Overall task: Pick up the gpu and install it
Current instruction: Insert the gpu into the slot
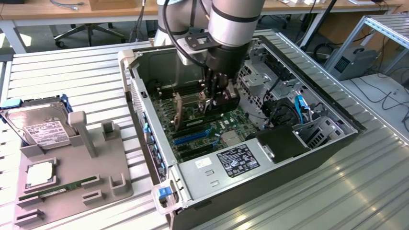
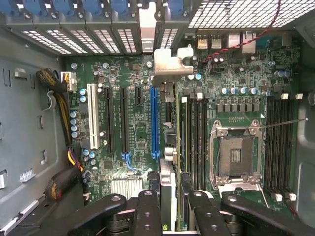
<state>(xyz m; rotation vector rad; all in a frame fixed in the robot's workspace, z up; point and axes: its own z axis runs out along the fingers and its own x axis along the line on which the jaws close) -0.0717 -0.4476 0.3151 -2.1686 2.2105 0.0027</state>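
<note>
Green gpu (image 2: 171,147) held edge-on, pinched in the gripper (image 2: 170,209) jaws, down inside the open computer case (image 1: 147,120), just above the motherboard (image 2: 133,128) slots.

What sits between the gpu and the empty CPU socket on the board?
In the wrist view, black RAM slots run between the gpu, held edge-on in the pincer, and the CPU socket.

Green motherboard (image 2: 142,128), blue slot (image 2: 155,123), seemingly silver gpu (image 2: 170,147) bracket.
</note>
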